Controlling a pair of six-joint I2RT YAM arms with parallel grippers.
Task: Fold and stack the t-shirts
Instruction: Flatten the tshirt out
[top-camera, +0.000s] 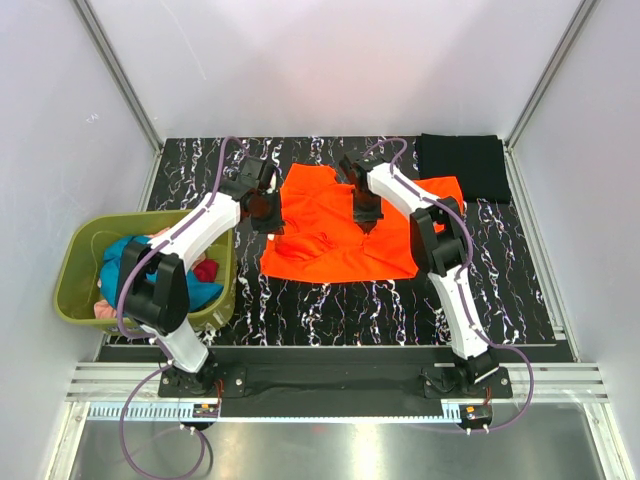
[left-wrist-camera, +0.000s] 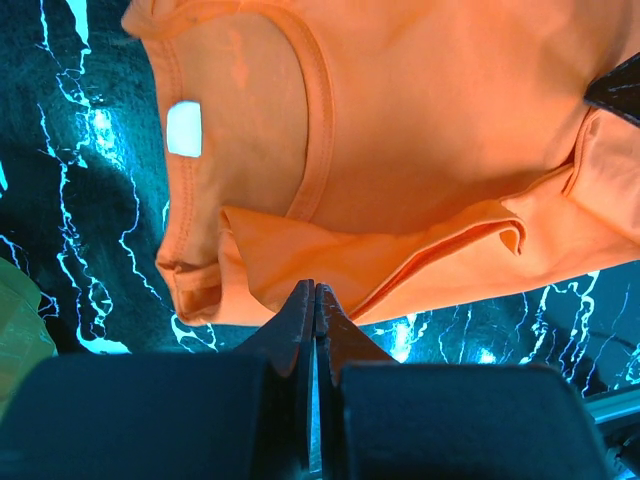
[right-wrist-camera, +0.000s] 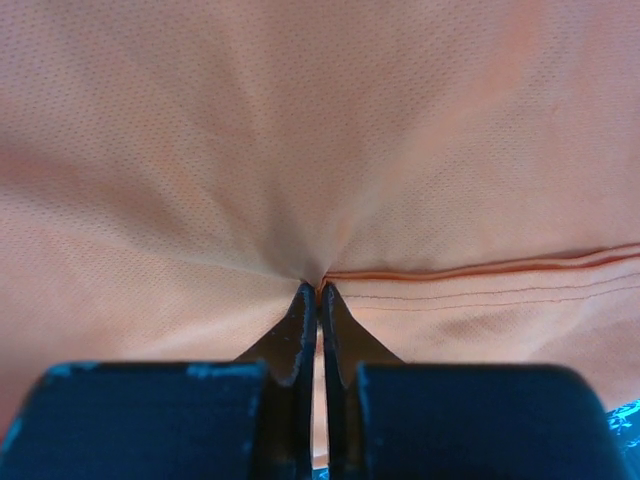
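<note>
A bright orange t-shirt (top-camera: 330, 245) lies partly folded and rumpled on the middle of the black marbled table (top-camera: 300, 300). My left gripper (top-camera: 270, 216) is at its left edge, beside the collar. In the left wrist view the jaws (left-wrist-camera: 315, 288) are shut, with the tips empty above the shirt's (left-wrist-camera: 430, 120) folded edge. My right gripper (top-camera: 366, 224) is over the shirt's middle. In the right wrist view it (right-wrist-camera: 319, 288) is shut on a pucker of the orange cloth (right-wrist-camera: 300, 120) beside a hem. A folded black t-shirt (top-camera: 462, 166) lies at the back right.
An olive-green basket (top-camera: 72, 262) stands at the table's left edge, under the left arm. It holds teal (top-camera: 125, 250), red (top-camera: 206, 270) and pink (top-camera: 108, 310) shirts. White walls and metal posts enclose the table. A white collar label (left-wrist-camera: 184, 129) faces up.
</note>
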